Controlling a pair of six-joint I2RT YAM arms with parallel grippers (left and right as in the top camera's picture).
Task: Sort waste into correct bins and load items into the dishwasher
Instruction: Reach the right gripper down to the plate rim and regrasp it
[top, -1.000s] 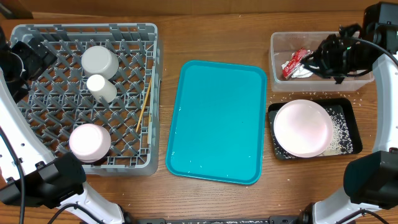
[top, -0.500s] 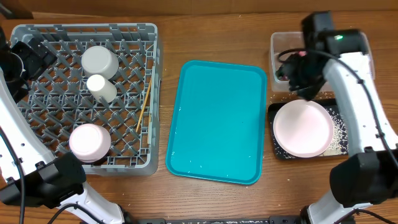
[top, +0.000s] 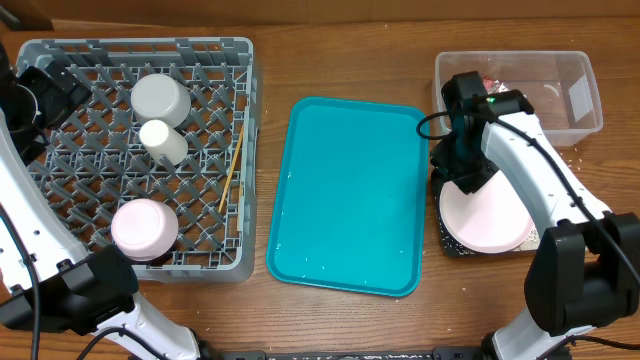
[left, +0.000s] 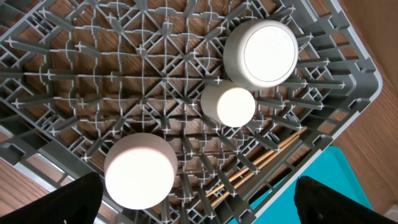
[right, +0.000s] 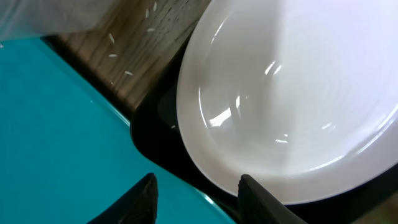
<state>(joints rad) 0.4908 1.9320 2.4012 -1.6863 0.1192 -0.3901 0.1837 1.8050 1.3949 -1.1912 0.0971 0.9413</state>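
- grey plastic rack (top: 135, 45), square, peg lattice w/ walled sides, sits at table's left; wood shows thru the grid.
- upside down in it: tall white cup (top: 160, 98), smaller cup (top: 163, 142) right against it, rounded bowl (top: 145, 228) near the front corner, well apart from both cups. all smooth and plain.
- thin wooden chopsticks (top: 232, 165) lie slanted along the rack's right wall, down among the pegs.
- teal tray (top: 350, 195), glossy, rounded corners, lies between the rack and the two bins.
- clear tub (top: 590, 90) at back right. red-and-white sauce packet (top: 490, 82) only peeks out inside it, since the right arm crosses the tub's left end and hides the rest there.
- black glossy tray (right: 155, 118) sits in front of the tub, just beside the teal tray's edge. large white plate (top: 490, 222) lies in it and covers most of it; shiny glaze w/ glare streaks.
- right gripper (right: 198, 180) hangs over the plate's left rim, fingers spread, nothing pinched; can't tell if it touches the plate.
- loose rice grains (right: 129, 73) lie on bare wood by the black tray's corner.
- left gripper (left: 198, 180) hovers above the rack, fingers wide apart, empty.
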